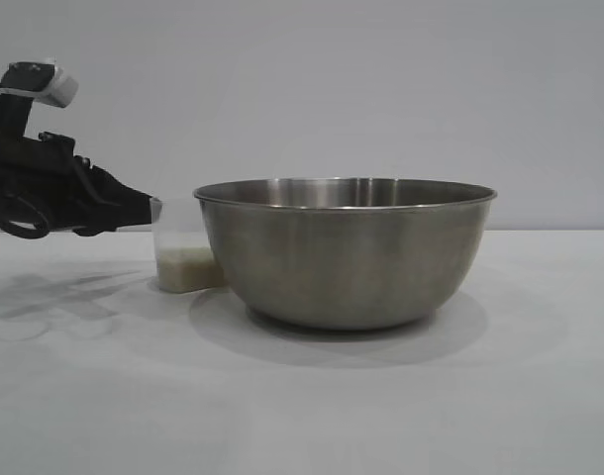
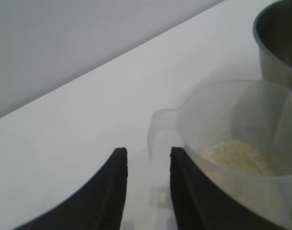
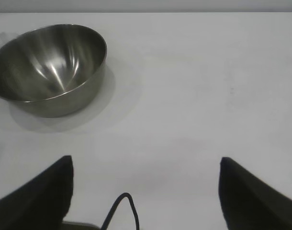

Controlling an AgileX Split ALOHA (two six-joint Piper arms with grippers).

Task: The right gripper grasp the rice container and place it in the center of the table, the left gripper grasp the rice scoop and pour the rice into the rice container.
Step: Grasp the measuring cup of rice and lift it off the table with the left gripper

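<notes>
Steel fills most of what I see ahead: the rice container (image 1: 345,252), a big brushed bowl, stands upright on the table (image 1: 302,406), and from the right wrist view its inside looks bare. My left gripper (image 2: 147,158) reaches in nearly level from the side, its tips at the rice scoop (image 1: 179,259), which sits on the tabletop just beside the bowl's outer wall, between my claw and the bowl. The scoop is upright, translucent, with a pale layer of rice (image 2: 234,157) lying in its bottom. My left fingers (image 2: 112,191) stand only a little apart, a narrow gap between them. The scoop's small loop handle (image 2: 160,129) lies just beyond that gap, slightly toward the scoop-side finger, and that finger runs right against the cup's wall. Whether I am actually pinching the handle I cannot tell; no part of it shows squeezed between the tips.

My right gripper (image 3: 146,191) hangs well apart from the bowl, back over bare table and tilted downward, its two fingers (image 3: 38,191) spread wide with nothing between them.
</notes>
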